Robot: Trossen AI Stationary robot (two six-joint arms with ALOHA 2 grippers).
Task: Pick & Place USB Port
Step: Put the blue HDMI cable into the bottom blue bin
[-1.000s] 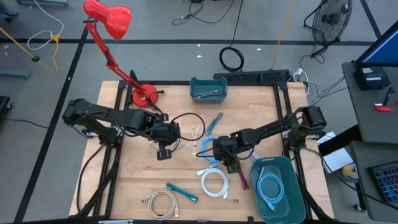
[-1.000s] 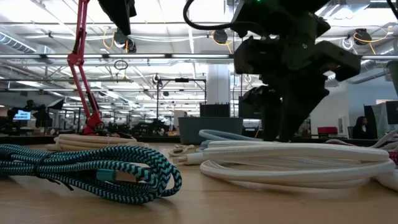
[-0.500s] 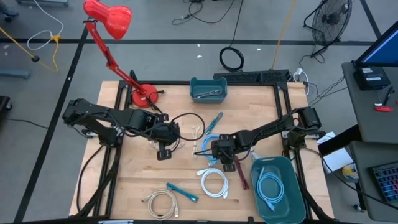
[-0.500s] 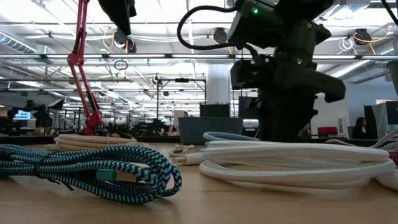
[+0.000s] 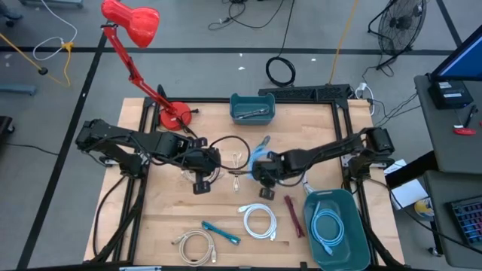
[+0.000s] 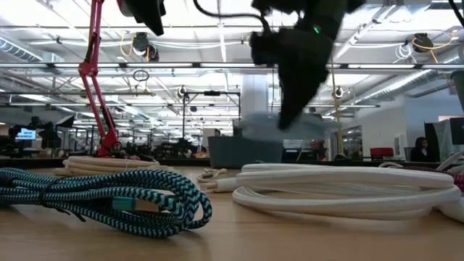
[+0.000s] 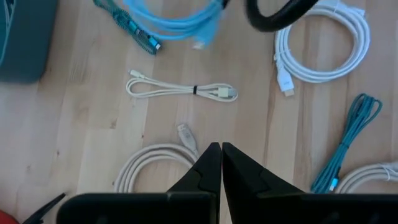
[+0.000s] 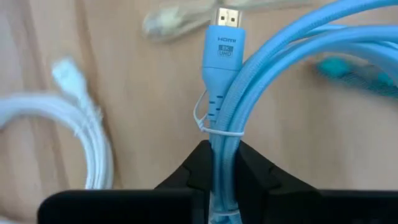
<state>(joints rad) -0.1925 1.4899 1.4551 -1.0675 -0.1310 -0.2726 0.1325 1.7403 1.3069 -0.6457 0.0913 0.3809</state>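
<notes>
Low view blurs the light-blue cable (image 6: pixel 290 125) under right claw (image 6: pixel 286 116).

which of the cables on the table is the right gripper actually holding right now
The light blue HDMI cable: it sits bundled between the right gripper's fingers, lifted off the table. The white, cream and teal cables lie loose on the wood.

My right tool (image 8: pixel 222 163) is clamping a coiled light-blue HDMI cable (image 8: pixel 224 93), tied with a thin band, and holding it above the table (image 5: pixel 166 218).
</notes>
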